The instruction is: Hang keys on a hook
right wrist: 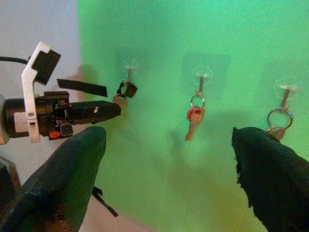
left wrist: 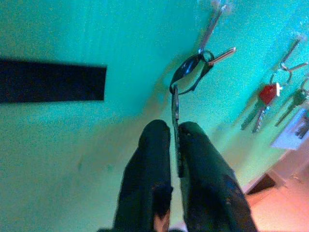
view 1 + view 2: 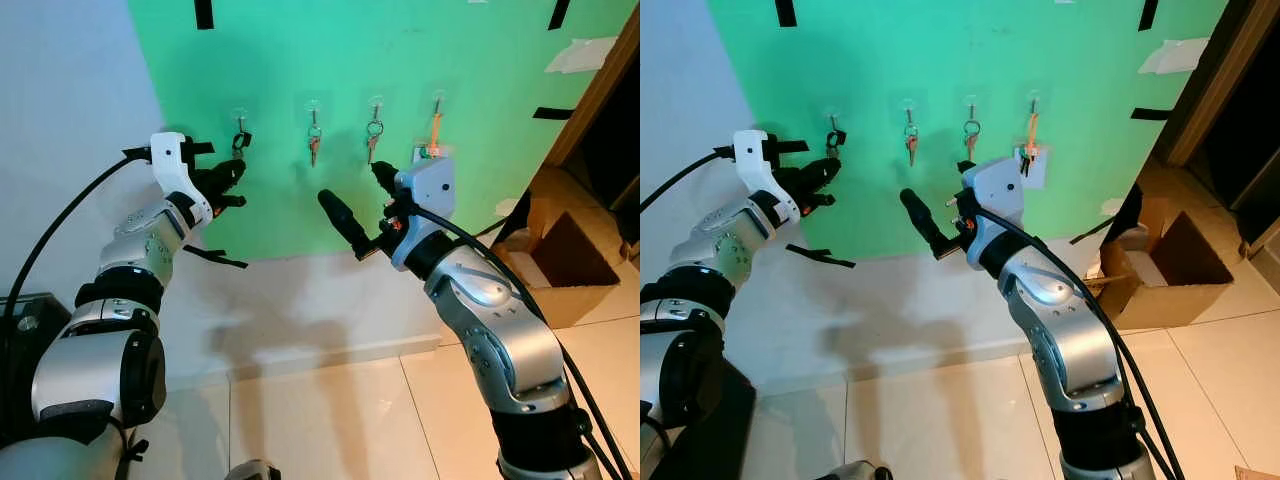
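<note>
Four clear hooks line the green wall. The leftmost hook (image 3: 239, 118) carries a dark key with a black strap (image 2: 192, 72), its ring looped over the hook's prong (image 2: 212, 24). My left gripper (image 3: 235, 186) is raised just below that hook, shut on the key's blade (image 2: 176, 116). A red-headed key (image 1: 194, 116) hangs on the second hook, a ring of keys (image 3: 373, 135) on the third, and an orange tag (image 3: 435, 130) on the fourth. My right gripper (image 3: 350, 183) is open in front of the wall below the middle hooks, holding nothing.
An open cardboard box (image 3: 560, 265) sits on the tiled floor at the right, beside a brown door frame (image 3: 590, 100). Black tape strips (image 3: 204, 12) mark the wall. A white wall plate (image 3: 430, 155) is under the fourth hook. A dark object (image 3: 20, 320) stands low on the left.
</note>
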Available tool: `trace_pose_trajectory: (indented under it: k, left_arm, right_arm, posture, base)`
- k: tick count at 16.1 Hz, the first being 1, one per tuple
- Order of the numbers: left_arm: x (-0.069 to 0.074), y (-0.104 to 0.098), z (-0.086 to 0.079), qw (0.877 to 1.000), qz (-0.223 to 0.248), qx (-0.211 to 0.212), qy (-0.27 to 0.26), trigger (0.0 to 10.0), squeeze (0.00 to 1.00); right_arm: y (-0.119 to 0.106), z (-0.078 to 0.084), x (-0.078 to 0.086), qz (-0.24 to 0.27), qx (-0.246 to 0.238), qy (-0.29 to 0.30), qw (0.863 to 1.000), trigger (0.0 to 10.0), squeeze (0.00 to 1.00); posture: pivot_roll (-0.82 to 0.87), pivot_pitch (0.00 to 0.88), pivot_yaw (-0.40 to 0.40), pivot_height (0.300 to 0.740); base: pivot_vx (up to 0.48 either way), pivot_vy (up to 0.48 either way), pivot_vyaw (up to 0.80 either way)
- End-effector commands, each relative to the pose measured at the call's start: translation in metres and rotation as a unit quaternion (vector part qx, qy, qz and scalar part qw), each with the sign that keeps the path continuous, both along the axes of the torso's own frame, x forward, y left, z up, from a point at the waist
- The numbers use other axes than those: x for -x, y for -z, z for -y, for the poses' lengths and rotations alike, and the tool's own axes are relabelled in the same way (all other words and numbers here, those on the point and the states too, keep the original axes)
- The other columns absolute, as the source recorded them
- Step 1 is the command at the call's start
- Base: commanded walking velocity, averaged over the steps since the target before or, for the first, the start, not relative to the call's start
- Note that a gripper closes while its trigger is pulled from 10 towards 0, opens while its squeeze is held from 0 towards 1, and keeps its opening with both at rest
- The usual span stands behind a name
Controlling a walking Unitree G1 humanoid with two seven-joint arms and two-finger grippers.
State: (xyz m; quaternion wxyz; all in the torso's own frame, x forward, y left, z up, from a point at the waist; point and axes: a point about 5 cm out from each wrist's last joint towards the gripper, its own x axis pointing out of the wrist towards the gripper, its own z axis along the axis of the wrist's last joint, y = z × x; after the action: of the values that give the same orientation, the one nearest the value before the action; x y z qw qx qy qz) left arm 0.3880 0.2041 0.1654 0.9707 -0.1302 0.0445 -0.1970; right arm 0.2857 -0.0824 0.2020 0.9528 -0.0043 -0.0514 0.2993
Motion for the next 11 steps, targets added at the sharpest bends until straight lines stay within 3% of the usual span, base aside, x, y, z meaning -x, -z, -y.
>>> trace_pose_trajectory:
  k: [1, 6, 11]
  left_arm:
    - [-0.001, -0.001, 0.001, 1.000, 0.006, -0.019, -0.005, 10.0, 1.00]
    - [0.002, 0.003, -0.003, 0.998, 0.034, -0.025, -0.047, 10.0, 1.00]
    - [0.008, 0.020, 0.003, 0.997, 0.017, -0.076, -0.026, 10.0, 1.00]
  right_arm:
    - [-0.003, 0.001, -0.002, 0.007, 0.005, 0.005, 1.000, 10.0, 0.00]
    - [0.004, 0.008, -0.008, -0.008, 0.014, 0.036, 0.999, 10.0, 0.00]
    - [0.016, 0.020, -0.013, -0.035, 0.032, 0.085, 0.995, 10.0, 0.00]
  posture:
    - [-0.10, 0.000, 0.012, 0.740]
    - [-0.09, 0.000, 0.009, 0.740]
    - [-0.09, 0.000, 0.015, 0.740]
  base:
    - [0.000, 0.000, 0.00]
    - [0.000, 0.000, 0.00]
    - [0.000, 0.000, 0.00]
